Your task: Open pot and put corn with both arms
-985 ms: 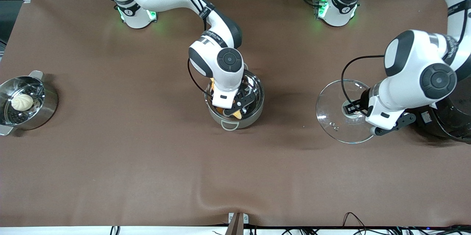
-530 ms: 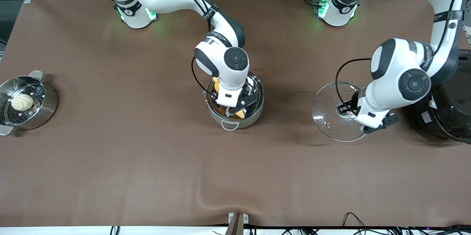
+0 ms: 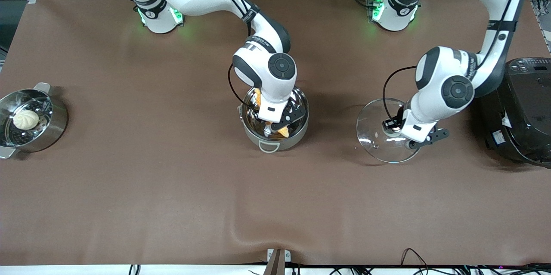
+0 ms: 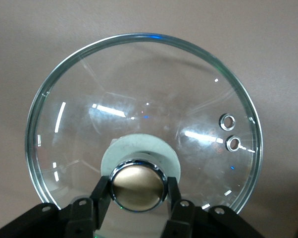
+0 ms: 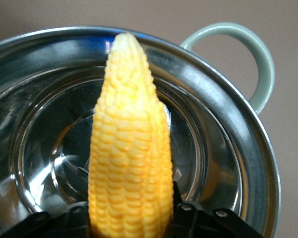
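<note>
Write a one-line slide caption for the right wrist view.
Right gripper holds the corn over the open pot.

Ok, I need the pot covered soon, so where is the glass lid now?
The lid hangs from the left claw by its knob, between the pot and the black cooker.

The pot [image 5: 228,124] is polished, mirror-bright steel; its lid [image 4: 139,114] is clear glossy glass with a brushed copper-toned metal knob [image 4: 137,185]. The corn [image 5: 129,148] looks bumpy and waxy. The tablecloth [image 3: 172,197] is matt brown.
</note>
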`<state>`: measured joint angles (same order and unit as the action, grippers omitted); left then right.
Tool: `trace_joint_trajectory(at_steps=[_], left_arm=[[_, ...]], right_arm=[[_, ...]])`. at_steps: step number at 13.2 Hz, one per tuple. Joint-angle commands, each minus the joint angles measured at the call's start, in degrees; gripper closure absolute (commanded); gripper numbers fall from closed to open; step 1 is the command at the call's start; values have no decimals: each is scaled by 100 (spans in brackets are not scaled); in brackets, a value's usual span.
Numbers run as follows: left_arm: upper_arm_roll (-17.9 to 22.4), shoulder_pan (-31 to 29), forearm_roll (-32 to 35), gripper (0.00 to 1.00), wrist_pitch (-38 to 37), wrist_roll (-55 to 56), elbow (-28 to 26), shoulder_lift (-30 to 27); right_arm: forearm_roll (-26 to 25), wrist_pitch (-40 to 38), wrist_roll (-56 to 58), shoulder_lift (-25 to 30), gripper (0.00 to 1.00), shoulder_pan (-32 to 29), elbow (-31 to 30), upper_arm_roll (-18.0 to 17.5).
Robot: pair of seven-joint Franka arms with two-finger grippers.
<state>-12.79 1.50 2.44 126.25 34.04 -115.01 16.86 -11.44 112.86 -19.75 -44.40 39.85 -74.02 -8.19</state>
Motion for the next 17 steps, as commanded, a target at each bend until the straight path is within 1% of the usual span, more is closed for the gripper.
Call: trace_joint_trajectory(at_steps=[1,3,5,7,8,10,11,13,15,17], left_arm=[[-39,-18,99,100,469,103,-486,-228],[-39,-18,99,100,838,94,-706,-149],[-39,-18,99,100,971,94,-733,18],[-39,-18,99,100,1094,94,-751,150],[-39,-18,99,100,1155,94,-768,177],[-39,-27,99,100,1304,94,-786,264],[-39,-19,99,100,1427,94,-786,387],[-30,-10,99,100,1586,86,-786,546],[-30,-18,108,100,1578,86,-786,546],[-30,-18,108,100,1578,86,-777,546]], right_arm=[[-104,-80,-135,-8,0,6,168,28],[-78,-115,-135,88,0,-38,177,28],[-8,-159,-117,220,0,-161,177,28],[71,-587,-108,483,0,-398,177,10],[202,-781,-108,685,0,-573,177,10],[719,-1194,-56,1028,0,-1073,160,10],[844,-1440,49,1169,0,-1337,160,-7],[845,-1836,566,1476,0,-1768,107,1],[845,-2337,1006,1714,0,-2234,55,2],[854,-2383,1131,2065,0,-2682,-400,2]])
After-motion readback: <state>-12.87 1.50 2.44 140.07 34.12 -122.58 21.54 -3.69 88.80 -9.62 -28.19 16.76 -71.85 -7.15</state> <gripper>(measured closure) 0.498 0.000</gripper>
